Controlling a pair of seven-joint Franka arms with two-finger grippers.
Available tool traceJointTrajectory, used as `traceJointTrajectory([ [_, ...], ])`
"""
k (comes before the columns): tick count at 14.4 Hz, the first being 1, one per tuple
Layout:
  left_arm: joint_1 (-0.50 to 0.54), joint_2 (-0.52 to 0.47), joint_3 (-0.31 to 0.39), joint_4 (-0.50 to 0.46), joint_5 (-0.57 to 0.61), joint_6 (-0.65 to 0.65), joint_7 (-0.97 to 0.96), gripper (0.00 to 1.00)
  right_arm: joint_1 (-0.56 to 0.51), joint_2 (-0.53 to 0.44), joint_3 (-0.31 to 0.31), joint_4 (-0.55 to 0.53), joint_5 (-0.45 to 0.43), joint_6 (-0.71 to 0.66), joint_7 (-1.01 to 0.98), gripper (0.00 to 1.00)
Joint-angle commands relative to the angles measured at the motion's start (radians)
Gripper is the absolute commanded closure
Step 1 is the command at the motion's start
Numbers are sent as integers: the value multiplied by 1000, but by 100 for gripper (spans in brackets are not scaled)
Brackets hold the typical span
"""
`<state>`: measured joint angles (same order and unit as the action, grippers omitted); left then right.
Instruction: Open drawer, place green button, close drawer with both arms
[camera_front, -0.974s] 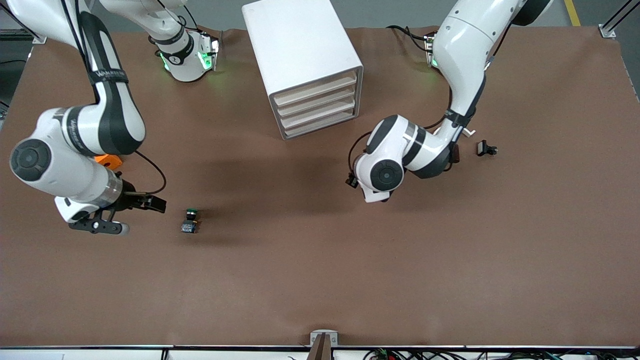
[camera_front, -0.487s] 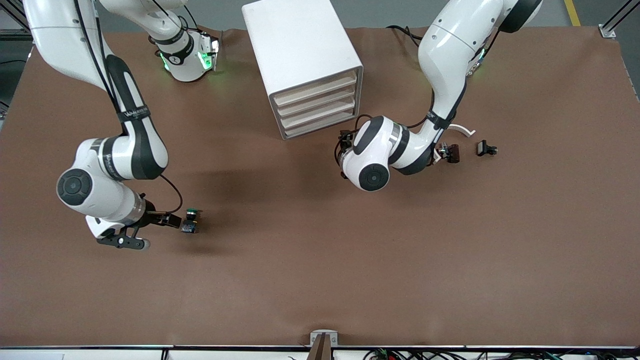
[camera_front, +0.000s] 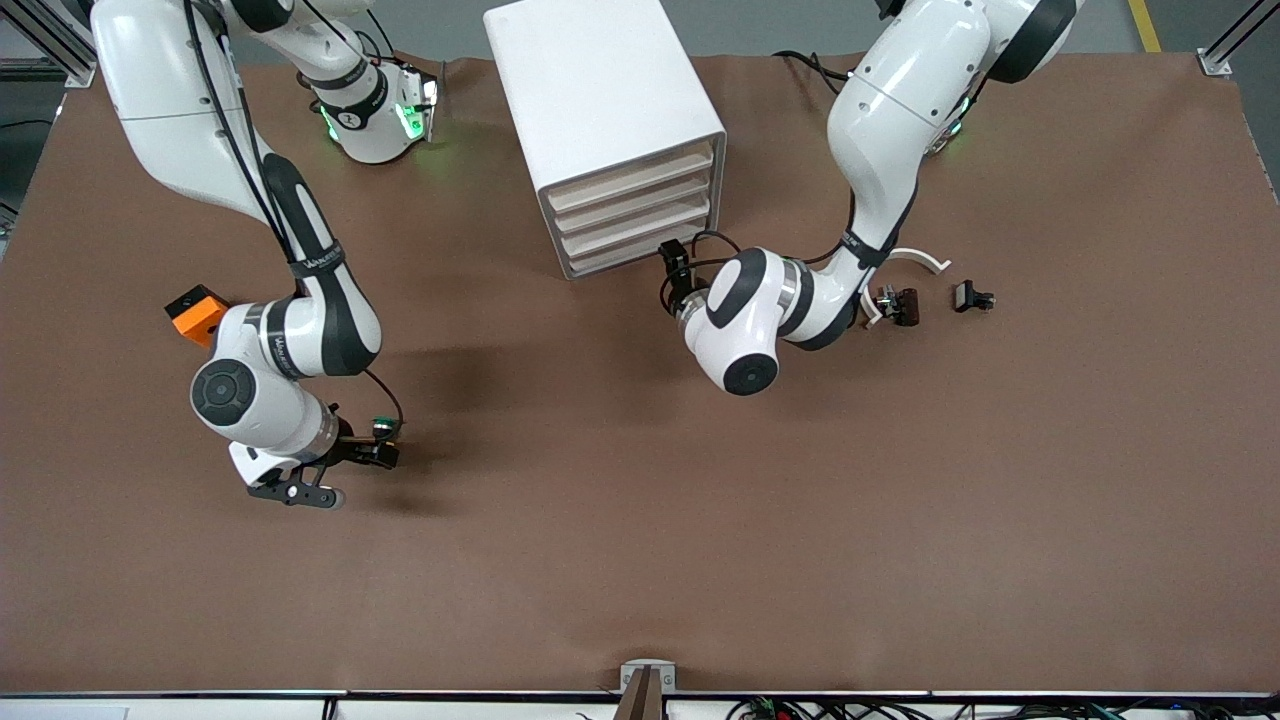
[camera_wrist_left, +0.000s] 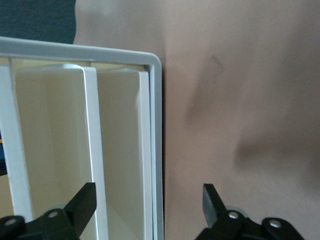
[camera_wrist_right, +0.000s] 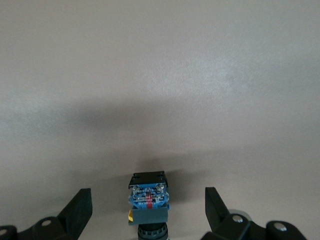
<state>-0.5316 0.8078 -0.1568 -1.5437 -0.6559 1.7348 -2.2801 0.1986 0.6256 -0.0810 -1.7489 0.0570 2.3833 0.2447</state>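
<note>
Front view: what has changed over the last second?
The right pincer slid toward the button and now brackets it, open. The left pincer swung up to the cabinet's drawer fronts, open. Button, cabinet and orange block stayed put.

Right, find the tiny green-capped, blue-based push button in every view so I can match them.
Front view: green-capped push button lies on the table, mostly hidden by the right tool.
Right wrist view: centred between the open tool's fingers.
Left wrist view: not shown.
Shared landmark: brown table surface.
</note>
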Motion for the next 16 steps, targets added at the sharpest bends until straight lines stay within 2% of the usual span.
traceJointTrajectory([
  [1, -4, 30, 3, 16, -45, -23, -7, 13, 15, 13, -9, -1, -14, 2, 21, 0],
  [3, -4, 42, 2, 17, -74, -24, -6, 21, 13, 17, -9, -9, -14, 2, 22, 0],
  [8, -2, 37, 2, 27, -91, -89, -10, 24, 5, 31, -9, -15, -14, 5, 24, 0],
  [13, -4, 42, -9, 25, -122, -144, -7, 33, 10, 43, -9, -15, -11, 7, 53, 0],
  [14, -4, 44, -18, 25, -122, -153, -6, 38, 15, 48, -9, -17, -12, 13, 65, 0],
  [16, -4, 45, -23, 25, -122, -155, -6, 51, 16, 51, -9, -17, -12, 17, 73, 22],
])
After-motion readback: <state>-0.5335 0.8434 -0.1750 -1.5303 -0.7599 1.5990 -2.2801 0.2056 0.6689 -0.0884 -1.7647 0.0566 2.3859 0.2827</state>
